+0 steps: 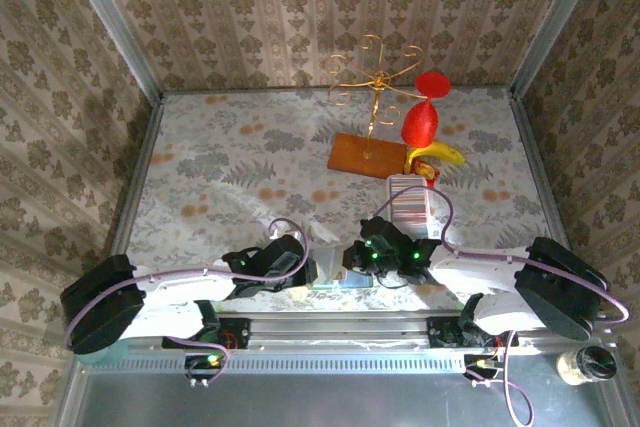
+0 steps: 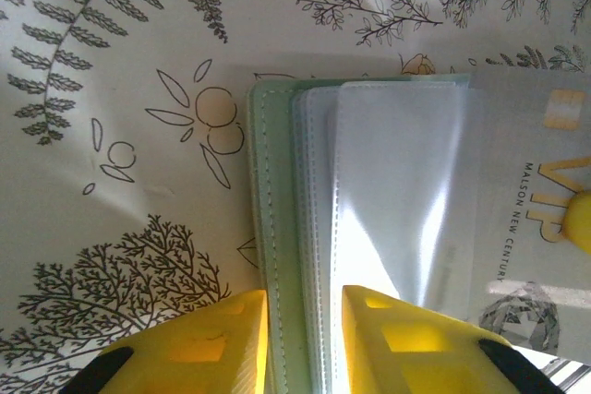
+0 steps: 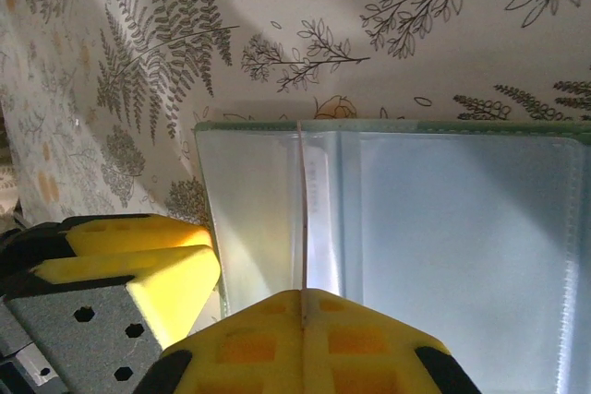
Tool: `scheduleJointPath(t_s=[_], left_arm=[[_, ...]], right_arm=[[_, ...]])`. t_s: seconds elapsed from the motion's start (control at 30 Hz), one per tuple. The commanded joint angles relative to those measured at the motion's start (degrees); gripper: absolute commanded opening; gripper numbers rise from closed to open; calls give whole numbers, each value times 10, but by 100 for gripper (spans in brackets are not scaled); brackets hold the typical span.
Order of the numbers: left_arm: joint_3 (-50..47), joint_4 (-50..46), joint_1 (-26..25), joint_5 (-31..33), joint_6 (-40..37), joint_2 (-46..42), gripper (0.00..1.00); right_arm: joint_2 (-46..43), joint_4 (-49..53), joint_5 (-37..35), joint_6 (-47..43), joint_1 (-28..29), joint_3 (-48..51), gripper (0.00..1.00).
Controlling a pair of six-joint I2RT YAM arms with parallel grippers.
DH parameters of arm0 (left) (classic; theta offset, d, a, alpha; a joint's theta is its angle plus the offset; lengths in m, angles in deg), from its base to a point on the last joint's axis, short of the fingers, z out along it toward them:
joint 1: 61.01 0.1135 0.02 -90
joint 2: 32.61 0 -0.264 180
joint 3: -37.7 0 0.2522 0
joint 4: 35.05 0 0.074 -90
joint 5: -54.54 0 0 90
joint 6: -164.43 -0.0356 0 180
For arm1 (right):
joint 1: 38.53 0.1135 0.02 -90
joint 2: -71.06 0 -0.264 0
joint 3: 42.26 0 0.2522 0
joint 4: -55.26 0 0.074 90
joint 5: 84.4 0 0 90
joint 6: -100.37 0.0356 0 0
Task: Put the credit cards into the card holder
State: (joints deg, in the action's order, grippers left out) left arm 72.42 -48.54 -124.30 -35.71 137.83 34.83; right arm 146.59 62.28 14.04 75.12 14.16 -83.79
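From above, both arms meet at the middle of the tabletop's near edge; the small grey-green folding card holder point(image 1: 335, 285) lies open there between the left gripper point(image 1: 298, 265) and the right gripper point(image 1: 368, 255); a long white ribbed tray point(image 1: 410, 202) sits further back, right of centre.

At the left wrist, the left gripper point(image 2: 305, 300) has its yellow fingers point(image 2: 208, 348) drawn in narrow on the holder's stitched green cover point(image 2: 277, 228) and pins that side; a pale plastic credit card point(image 2: 545, 182) printed VIP meets the mouth of the clear inner pockets point(image 2: 397, 191); whether its edge is already inside I cannot tell.

At the right wrist, the right gripper point(image 3: 303, 300) is fully closed on that card point(image 3: 303, 219), seen edge-on as a thin line over the pockets.

I'd say this is the insertion step; next the card wants a straight push along the pocket with the holder kept steady, then a release.
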Motion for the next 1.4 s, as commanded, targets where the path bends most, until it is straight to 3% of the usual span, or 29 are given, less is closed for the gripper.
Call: scheduleJointPath(t_s=[0.0, 0.5, 1.1, 1.13, 1.27, 1.37], left_arm=[[6, 1, 0, -1, 2, 1, 26], [7, 1, -2, 0, 2, 2, 24], [8, 4, -9, 0, 7, 13, 22], [8, 4, -10, 0, 7, 14, 22], [8, 3, -10, 1, 7, 13, 21], [8, 3, -10, 2, 7, 14, 20]], right_arm=[[11, -13, 14, 10, 5, 5, 0], [-3, 20, 52, 0, -13, 27, 0], [31, -61, 81, -17, -15, 26, 0], [31, -52, 77, -20, -15, 24, 1], [22, 14, 53, -39, -15, 11, 22], [11, 56, 33, -49, -15, 1, 31]])
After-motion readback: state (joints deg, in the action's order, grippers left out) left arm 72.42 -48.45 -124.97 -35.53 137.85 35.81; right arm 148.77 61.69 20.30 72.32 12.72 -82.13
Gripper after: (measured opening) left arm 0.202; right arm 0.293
